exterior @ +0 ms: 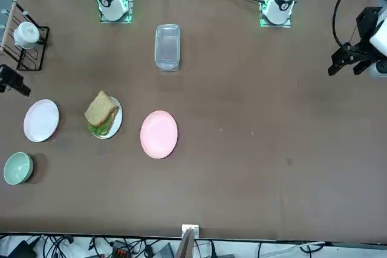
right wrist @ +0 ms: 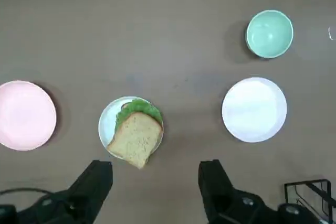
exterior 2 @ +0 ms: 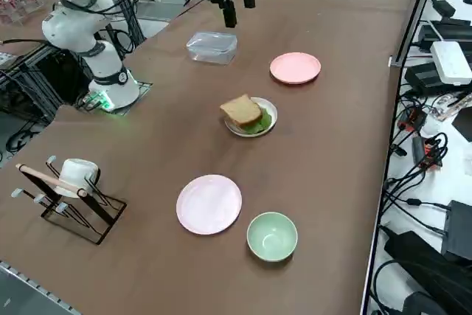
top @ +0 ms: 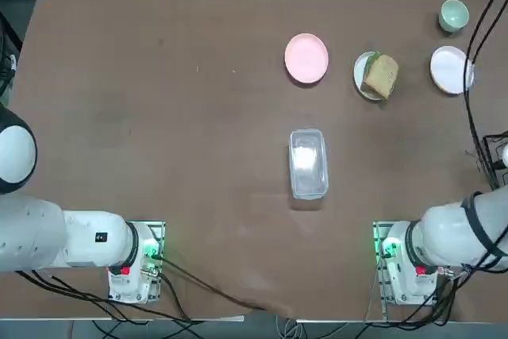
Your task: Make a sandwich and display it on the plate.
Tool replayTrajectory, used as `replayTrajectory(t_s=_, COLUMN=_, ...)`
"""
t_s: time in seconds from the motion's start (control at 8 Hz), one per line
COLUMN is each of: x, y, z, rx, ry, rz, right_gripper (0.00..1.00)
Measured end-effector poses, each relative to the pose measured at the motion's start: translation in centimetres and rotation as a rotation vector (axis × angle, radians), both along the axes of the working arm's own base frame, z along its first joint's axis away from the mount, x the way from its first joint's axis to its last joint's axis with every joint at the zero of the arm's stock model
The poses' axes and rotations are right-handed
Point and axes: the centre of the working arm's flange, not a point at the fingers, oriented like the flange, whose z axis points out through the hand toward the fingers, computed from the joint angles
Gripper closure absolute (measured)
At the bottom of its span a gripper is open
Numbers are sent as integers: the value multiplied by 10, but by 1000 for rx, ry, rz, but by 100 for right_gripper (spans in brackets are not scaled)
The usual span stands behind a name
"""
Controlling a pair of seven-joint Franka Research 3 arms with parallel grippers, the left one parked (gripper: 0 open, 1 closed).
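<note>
The sandwich [right wrist: 136, 136] sits finished on the plate [right wrist: 106, 127]: a tan bread slice on top, green lettuce [right wrist: 137, 109] poking out from under it, and one corner of the bread hanging a little past the white rim. Looking down from overhead, that plate lies toward two o'clock from the table's middle, with the pink plate [top: 306, 58] just beside it at its nine o'clock and a second white plate [top: 451, 69] at its three o'clock. The pale-green bowl [top: 454, 15] stands near that second plate, at about twelve o'clock from it. A clear lidded container [top: 308, 163] rests near the centre of the brown table [top: 159, 117], at roughly seven o'clock from the sandwich.

The right gripper [right wrist: 155, 179] hangs high above the table, well clear of the sandwich, its two dark fingers [right wrist: 97, 179] spread wide apart and grasping nothing
</note>
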Motion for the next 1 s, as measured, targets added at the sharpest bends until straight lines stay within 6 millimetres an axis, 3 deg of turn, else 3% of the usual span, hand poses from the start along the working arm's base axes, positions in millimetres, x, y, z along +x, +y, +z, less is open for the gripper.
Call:
replayTrajectory(t_s=0.38, x=-27, y=16, z=13, rx=8, ry=-13, rz=29, right_gripper=0)
replayTrajectory(t_s=1.0, x=-33, y=29, z=15, rx=8, ry=11, rz=142, right_gripper=0)
